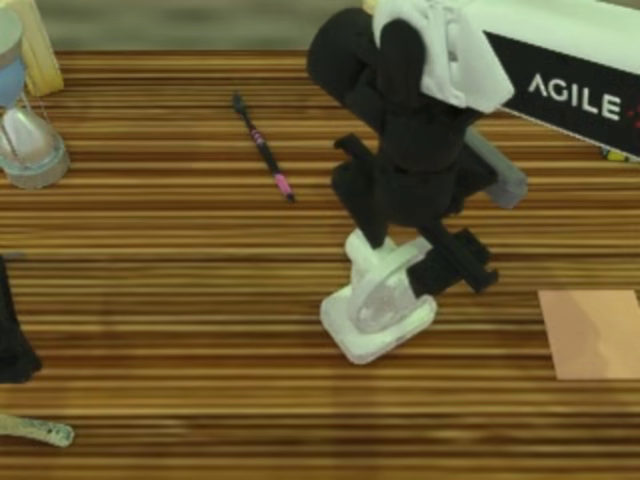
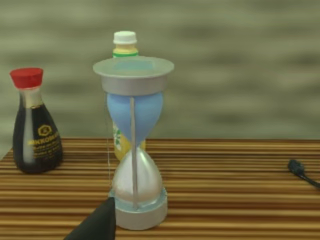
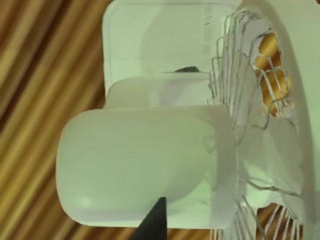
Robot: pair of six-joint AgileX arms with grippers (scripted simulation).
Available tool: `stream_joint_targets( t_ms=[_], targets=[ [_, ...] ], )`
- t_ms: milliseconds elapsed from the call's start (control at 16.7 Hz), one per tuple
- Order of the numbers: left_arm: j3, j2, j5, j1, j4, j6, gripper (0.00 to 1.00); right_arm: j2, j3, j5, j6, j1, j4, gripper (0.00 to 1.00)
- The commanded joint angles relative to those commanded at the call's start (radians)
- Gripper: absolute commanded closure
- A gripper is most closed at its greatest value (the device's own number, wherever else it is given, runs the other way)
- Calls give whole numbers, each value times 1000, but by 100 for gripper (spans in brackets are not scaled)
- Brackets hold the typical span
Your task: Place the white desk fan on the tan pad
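One arm hides much of the white desk fan (image 1: 378, 312); whether the right pincer (image 1: 400, 262) grips it is unclear.

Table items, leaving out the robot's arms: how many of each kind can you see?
Bottles: 2 (soy sauce bottle, white-capped bottle)
Hourglass: 1
White desk fan: 1
Tan pad: 1
Pen: 1
Unidentified pale strip: 1
Total: 7

Overhead view down, wrist views close — low
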Motion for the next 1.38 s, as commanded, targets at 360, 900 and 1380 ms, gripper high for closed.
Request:
stream_joint_targets(
  t_ms=[360,900,1380],
  targets=[
    [0,0,0,0,0,0,0,0,0,0,0,0,0,98],
    [0,0,0,0,0,0,0,-7,-1,0,0,-2,-1,100],
    [0,0,0,0,0,0,0,6,203,0,0,6,-193,100]
  ],
)
